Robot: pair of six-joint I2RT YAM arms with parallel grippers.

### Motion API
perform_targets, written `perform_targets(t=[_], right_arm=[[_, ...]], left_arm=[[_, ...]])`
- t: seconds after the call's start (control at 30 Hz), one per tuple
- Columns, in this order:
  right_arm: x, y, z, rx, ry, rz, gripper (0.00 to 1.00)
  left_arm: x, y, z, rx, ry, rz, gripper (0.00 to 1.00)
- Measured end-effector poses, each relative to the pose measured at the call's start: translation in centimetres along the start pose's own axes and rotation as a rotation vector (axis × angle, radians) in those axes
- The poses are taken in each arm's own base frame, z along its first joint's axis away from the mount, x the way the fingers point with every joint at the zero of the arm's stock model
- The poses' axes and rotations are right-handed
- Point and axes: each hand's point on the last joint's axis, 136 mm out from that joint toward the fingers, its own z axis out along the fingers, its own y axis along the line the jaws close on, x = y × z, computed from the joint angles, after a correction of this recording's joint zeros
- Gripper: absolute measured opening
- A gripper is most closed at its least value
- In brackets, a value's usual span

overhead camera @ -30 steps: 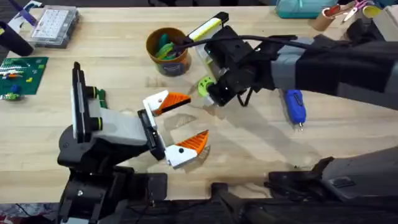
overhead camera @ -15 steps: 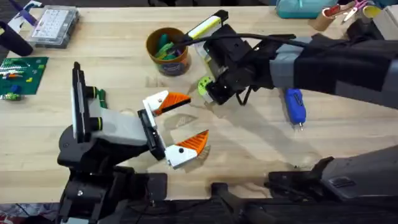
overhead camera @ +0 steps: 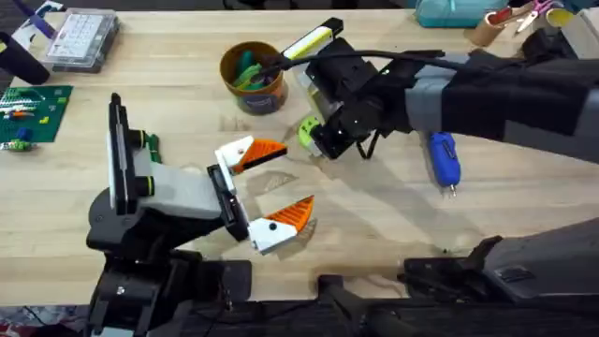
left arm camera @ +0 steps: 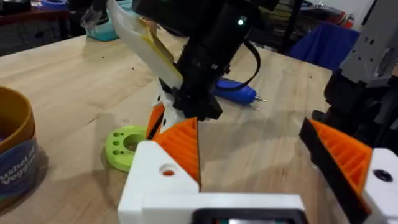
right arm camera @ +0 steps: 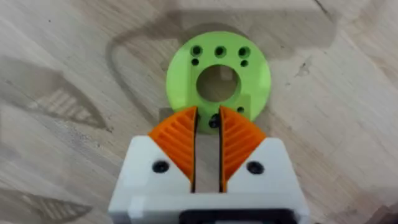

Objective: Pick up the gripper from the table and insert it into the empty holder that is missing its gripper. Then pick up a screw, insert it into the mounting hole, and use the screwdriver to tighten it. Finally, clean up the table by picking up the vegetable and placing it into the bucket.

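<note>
Right gripper (right arm camera: 207,127): 2 orange ribbed pads nearly together, tips closing over the rim of the lime-green round vegetable ring (right arm camera: 218,74), which lies flat on the pale wooden table (overhead camera: 374,225), near the orange-brown bucket (overhead camera: 251,77). Left gripper (overhead camera: 274,183) hangs nearby, fingers wide apart. Blue pen-shaped screwdriver (overhead camera: 444,161) lies further right.

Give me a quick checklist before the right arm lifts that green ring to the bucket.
1. Right tool over the green ring: ok, its orange pads sit at the ring's near rim.
2. Firm grip on the ring: cannot tell; the pads are nearly together at the rim.
3. Ring flat on the table: ok.
4. Bucket upright beside the ring: ok, green pieces already inside.
5. Left tool out of the way: ok, open, nearer the arm bases.
6. Blue screwdriver clear of the path: ok.
</note>
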Motion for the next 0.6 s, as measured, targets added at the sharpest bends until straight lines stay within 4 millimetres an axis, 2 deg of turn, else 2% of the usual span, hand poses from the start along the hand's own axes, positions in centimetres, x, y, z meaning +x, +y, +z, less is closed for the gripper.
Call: perform_targets(t=[0.03,0.13,0.6], right_arm=[[0.01,-0.02,0.0,0.001,0.0,-0.001,0.176],[-0.11,-0.07,-0.07,0.004,-0.002,-0.002,0.021],[0.29,-0.07,-0.35,0.003,0.025,-0.005,0.009]], left_arm=[[0.0,0.0,0.0,0.0,0.0,0.0,0.987],[0.0,0.0,0.0,0.0,0.0,0.0,0.986],[0.0,0.0,0.0,0.0,0.0,0.0,0.986]])
